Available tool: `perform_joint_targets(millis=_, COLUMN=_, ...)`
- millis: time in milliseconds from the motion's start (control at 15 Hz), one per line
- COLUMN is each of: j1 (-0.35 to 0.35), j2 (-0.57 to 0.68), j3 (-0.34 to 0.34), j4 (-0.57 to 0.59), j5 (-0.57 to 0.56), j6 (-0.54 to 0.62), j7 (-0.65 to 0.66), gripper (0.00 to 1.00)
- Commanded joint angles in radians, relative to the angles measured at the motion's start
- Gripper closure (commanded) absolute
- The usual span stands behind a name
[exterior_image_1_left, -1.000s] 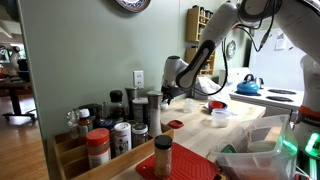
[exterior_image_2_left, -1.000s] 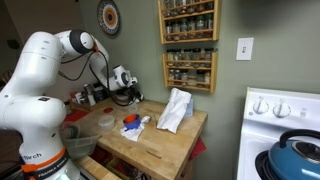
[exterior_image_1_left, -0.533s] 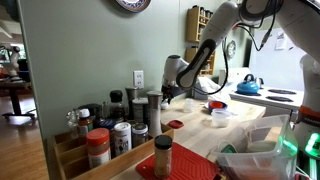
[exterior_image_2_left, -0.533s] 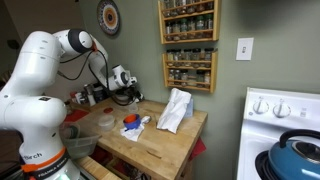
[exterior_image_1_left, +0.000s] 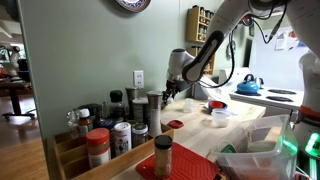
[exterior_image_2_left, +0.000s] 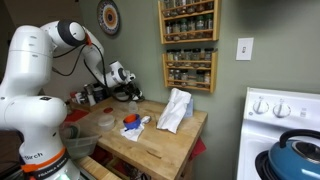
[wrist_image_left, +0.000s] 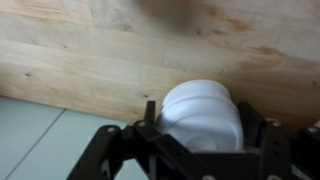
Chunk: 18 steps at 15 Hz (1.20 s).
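Smooth, faintly glossy white plastic cap (wrist_image_left: 200, 115), matt pale wood countertop (wrist_image_left: 110, 50) (visible grain)

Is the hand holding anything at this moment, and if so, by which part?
The hand appears to hold a white rounded object, seemingly a cap or small jar, with its fingers on the object's opposite sides.

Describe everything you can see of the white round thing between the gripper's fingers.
In the wrist view the white round thing looks smooth and domed, like a plastic cap or small tub, with no markings. It sits between the fingers of the gripper, which flank it closely; whether they press it is unclear. Its lower part is hidden. Behind it lies the pale wooden top.
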Motion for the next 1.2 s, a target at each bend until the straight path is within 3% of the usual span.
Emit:
perform_joint_targets(millis=0, j1=0.019, j2=-0.106, j3=-0.018, j4=-0.112, j5=-0.076, j6=-0.065, j7=-0.010, gripper=0.44)
perform_joint_targets(millis=67, j1=-0.014, j2=-0.042, j3=0.012, j4=-0.039, j5=-0.048, j6=-0.032, j7=0.001, gripper=0.19)
perform_joint_targets(millis=600, j1=-0.021, j2=-0.085, j3=0.021, j4=-0.086, j5=-0.083, j6=-0.053, j7=0.005, gripper=0.19)
perform_joint_targets(millis=667, j1=-0.021, j2=-0.085, j3=0.021, j4=-0.086, j5=-0.083, j6=-0.053, j7=0.005, gripper=0.44)
perform_joint_targets(millis=1133, j1=-0.159, j2=-0.260, j3=0.129, j4=-0.229, j5=0.021, j6=-0.084, j7=-0.238, gripper=0.44)
